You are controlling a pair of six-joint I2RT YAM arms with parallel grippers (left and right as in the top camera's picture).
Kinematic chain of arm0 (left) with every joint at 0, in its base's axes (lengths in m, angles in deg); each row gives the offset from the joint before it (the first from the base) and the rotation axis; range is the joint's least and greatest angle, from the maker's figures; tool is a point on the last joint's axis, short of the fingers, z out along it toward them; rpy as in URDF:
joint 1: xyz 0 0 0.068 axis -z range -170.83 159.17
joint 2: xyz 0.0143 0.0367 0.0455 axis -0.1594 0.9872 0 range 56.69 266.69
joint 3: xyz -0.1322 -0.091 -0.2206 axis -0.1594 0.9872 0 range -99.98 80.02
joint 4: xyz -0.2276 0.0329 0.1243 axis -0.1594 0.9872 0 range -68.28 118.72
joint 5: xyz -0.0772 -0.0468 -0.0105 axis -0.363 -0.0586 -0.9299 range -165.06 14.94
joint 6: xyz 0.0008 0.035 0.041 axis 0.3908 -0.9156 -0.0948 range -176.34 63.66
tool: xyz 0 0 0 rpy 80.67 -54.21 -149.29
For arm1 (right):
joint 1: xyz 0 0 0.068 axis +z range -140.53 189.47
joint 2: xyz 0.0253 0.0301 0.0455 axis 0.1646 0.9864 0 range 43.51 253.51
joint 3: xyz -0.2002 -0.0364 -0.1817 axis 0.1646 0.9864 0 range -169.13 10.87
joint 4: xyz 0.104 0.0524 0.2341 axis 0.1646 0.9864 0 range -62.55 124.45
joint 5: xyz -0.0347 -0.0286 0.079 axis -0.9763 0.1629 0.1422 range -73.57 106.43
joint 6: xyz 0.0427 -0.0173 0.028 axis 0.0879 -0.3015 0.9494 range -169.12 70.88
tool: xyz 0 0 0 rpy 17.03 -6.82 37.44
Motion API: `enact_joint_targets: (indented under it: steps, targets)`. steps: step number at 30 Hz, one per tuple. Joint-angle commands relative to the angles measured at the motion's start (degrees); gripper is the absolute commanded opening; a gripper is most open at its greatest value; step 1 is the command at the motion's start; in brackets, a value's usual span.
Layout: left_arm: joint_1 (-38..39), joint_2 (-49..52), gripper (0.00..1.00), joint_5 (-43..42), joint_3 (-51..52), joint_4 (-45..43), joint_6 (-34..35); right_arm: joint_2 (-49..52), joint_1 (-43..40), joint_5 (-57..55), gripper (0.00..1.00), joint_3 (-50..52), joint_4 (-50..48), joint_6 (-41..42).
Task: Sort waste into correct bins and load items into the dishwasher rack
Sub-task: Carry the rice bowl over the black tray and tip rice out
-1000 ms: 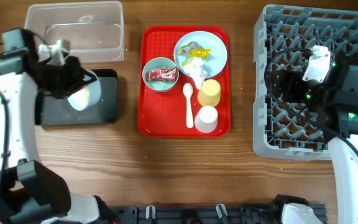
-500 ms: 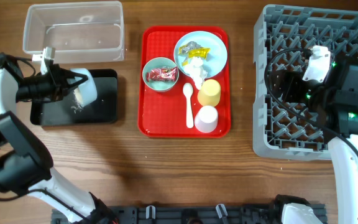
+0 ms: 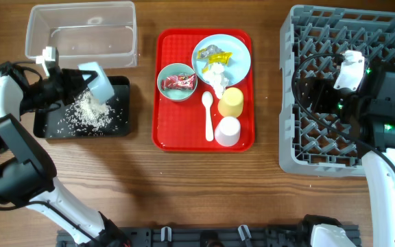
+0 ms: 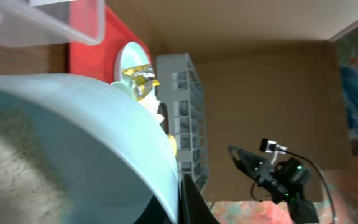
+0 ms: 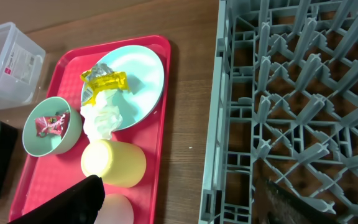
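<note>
**Overhead view.** The left gripper [image 3: 74,85] pinches the rim of the light blue bowl [image 3: 95,79]. It holds the bowl tipped on its side above the far end of the black tray [image 3: 127,104]. A heap of white rice [image 3: 85,115] lies inside that tray, with stray grains scattered around it. The clear tub [image 3: 133,36] stands just behind the black tray.

On the red serving tray [image 3: 182,127]:
- The pale green bowl [image 3: 177,84] holds a red wrapper [image 3: 178,81].
- The light blue plate [image 3: 238,60] carries a yellow wrapper [image 3: 219,56] and crumpled tissue [image 3: 217,77].
- The white spoon [image 3: 208,116], the yellow cup [image 3: 231,101] and the white cup [image 3: 228,132] lie in front of these.

The grey dishwasher rack [image 3: 321,140] sits well apart to the right.

**Left wrist view.** The bowl's pale interior fills the lower left of the frame. One dark finger [image 4: 192,200] presses against its outer rim.

**Right wrist view.** The right gripper [image 5: 180,184] hangs over the left edge of the rack. Its fingers are spread wide and hold nothing. The yellow cup stands below the plate.
</note>
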Motion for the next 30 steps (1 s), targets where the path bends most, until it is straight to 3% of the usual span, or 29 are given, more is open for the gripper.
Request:
enact_joint_targets:
  steps: [1, 24, 30]
  targets:
    - [-0.52, 0.24, 0.04, -7.04, -0.9, 0.63, -1.55, 0.28, -0.24, -0.98, 0.8, -0.74, 0.09, -0.63]
    - [-5.73, -0.66, 0.04, -10.38, -0.9, 12.28, -1.6, 0.28, -0.24, -0.98, 0.8, -0.74, 0.28, -0.57]
    - [-3.26, -4.76, 0.04, -4.63, -0.92, 12.13, -7.82, 0.28, -0.24, -0.98, 0.8, -0.74, 0.17, -0.59]
